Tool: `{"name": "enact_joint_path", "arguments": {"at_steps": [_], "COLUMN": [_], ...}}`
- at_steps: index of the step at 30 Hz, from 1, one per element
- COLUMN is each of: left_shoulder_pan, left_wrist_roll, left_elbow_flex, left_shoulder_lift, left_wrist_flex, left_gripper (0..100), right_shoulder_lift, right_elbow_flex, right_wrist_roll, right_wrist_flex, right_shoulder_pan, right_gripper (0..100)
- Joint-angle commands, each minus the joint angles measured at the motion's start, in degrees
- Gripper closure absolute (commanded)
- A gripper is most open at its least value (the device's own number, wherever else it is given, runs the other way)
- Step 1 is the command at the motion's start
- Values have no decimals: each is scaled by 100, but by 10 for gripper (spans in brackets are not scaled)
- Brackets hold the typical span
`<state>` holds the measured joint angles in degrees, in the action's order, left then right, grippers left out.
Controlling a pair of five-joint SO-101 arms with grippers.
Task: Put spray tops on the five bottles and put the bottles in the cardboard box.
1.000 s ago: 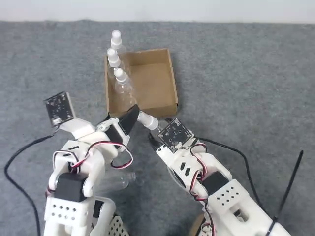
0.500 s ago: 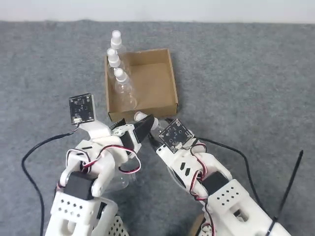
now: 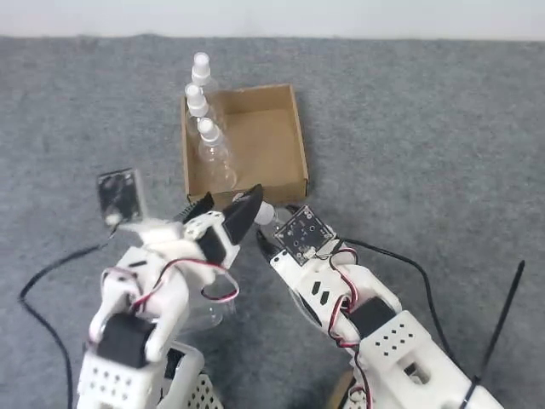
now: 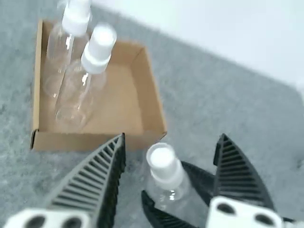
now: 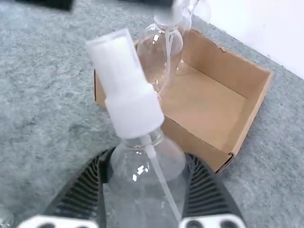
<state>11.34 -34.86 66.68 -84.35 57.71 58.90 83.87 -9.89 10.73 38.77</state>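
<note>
- High view: the left hand (image 3: 228, 204) is spread wide around the spray top (image 3: 262, 213), just in front of the cardboard box (image 3: 300, 145). 3 capped bottles (image 3: 207, 136) stand along the box's wall.
- Left wrist view: the spray top (image 4: 164, 164) sits between both fingers (image 4: 102, 171); centre it before closing.
- Right wrist view: the right hand (image 5: 145, 166) clamps the bottle (image 5: 142, 178). That grip should stay firm and steady while the spray top is seated.
</note>
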Motion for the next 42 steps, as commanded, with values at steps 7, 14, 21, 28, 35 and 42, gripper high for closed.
{"name": "enact_joint_path", "arguments": {"at_steps": [7, 14, 21, 28, 35, 42], "left_shoulder_pan": [-791, -853, -862, -862, -800, -791], "left_wrist_roll": [-62, -62, -44, -44, 316, 580], "left_elbow_flex": [462, 479, 734, 760, 1086, 1288], "left_shoulder_lift": [-2022, -1864, -1864, -1864, -1864, -1846], "left_wrist_flex": [-88, -70, -114, -114, -360, -484], "left_gripper": [719, 719, 718, 718, 717, 718], "right_shoulder_lift": [215, 215, 215, 215, 215, 215], "right_elbow_flex": [-9, 79, 105, 105, 290, 774], "right_wrist_roll": [1521, 1565, 1565, 1565, 1556, 1521], "right_wrist_flex": [-629, -963, -1490, -1895, -2105, -3152], "right_shoulder_pan": [-48, -48, -22, 163, 664, 673], "right_gripper": [982, 982, 981, 981, 981, 981]}}
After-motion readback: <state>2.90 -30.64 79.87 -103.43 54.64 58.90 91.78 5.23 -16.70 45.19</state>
